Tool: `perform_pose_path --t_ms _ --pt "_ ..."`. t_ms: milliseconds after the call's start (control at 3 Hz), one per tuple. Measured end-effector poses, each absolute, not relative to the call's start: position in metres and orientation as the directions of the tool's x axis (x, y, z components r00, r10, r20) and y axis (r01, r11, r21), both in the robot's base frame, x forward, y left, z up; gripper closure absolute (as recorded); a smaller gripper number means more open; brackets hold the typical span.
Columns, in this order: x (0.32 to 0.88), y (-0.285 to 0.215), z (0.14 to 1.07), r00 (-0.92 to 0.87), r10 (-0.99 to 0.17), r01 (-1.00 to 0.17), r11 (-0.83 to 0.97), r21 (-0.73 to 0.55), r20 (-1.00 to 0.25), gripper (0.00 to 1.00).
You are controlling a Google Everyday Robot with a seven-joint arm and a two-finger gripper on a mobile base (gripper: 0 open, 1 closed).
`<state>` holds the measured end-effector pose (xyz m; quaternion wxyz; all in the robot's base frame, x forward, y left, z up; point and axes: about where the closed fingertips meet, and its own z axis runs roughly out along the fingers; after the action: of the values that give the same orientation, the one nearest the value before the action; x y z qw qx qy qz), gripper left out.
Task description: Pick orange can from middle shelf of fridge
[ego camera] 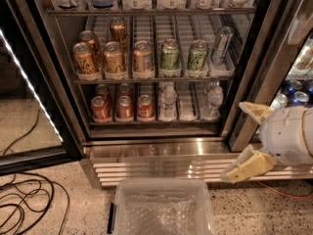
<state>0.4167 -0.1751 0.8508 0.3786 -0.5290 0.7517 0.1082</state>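
The fridge (161, 148) stands open in front of me. Its middle shelf (151, 77) holds several orange cans, the front ones at the left (84, 60) and in the middle (114, 58), with more orange cans behind them. Two green cans (170, 55) stand to their right. My gripper (234, 141) is low at the right, outside the fridge by the steel base, well below and to the right of the orange cans. It is open and empty, its pale fingers (247, 166) pointing left.
Red cans (123, 106) and water bottles (167, 102) fill the lower shelf. A tilted silver can (222, 44) leans at the right of the middle shelf. A clear plastic bin (164, 209) sits on the floor in front. Cables (24, 204) lie at the left. The open door (34, 97) stands at the left.
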Motion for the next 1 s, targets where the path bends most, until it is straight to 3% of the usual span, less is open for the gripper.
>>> perform_pose_path --t_ms 1000 --pt "0.443 -0.117 0.805 -0.051 -0.497 -0.830 0.504 -0.240 -0.866 0.00"
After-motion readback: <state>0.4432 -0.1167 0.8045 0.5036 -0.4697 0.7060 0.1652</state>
